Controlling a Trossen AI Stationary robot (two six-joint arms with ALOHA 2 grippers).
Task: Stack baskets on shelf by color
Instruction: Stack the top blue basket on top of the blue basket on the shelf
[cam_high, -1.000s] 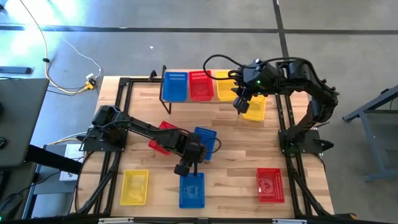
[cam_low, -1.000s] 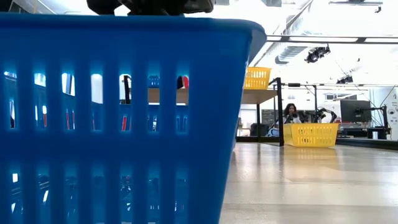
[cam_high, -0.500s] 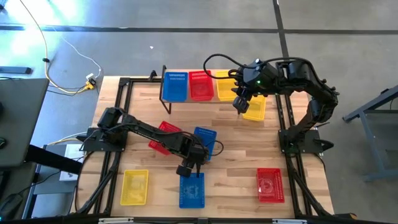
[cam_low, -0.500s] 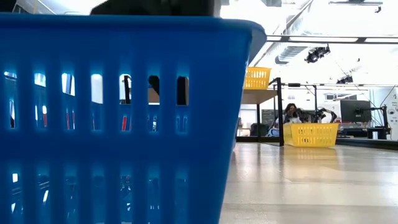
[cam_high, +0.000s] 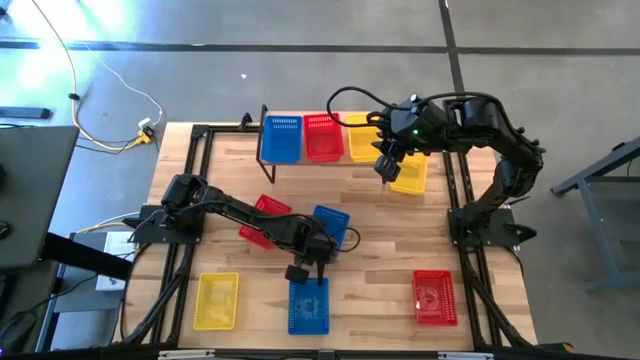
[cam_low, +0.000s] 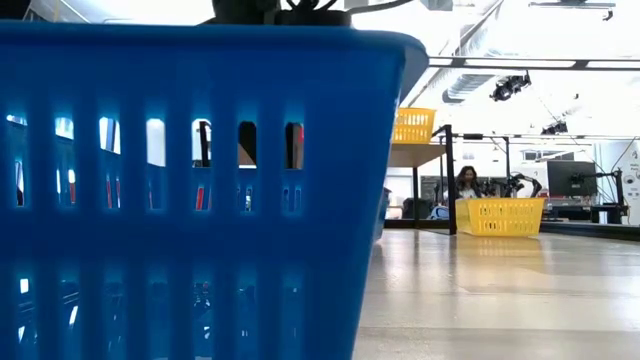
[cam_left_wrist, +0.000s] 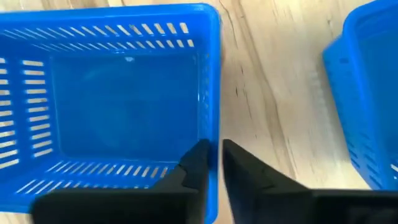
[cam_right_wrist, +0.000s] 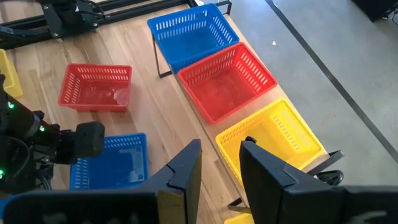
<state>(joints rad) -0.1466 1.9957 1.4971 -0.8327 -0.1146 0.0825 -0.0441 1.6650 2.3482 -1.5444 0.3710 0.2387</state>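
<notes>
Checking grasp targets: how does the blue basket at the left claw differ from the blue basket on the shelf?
The near blue basket sits on the tabletop at the front edge; the shelf blue basket sits raised on the shelf, at its left end.
The left claw straddles the near basket's rim, nearly shut; nothing touches the shelf one.
Both are the same blue mesh type, upright and empty.

baskets (cam_high: 308, 305): blue, red, yellow mesh | shelf (cam_right_wrist: 163, 59): light wood, black legs

Overhead sees the whole table (cam_high: 380, 225); the low camera sits against the blue basket (cam_low: 190, 190) the left wrist shares.
</notes>
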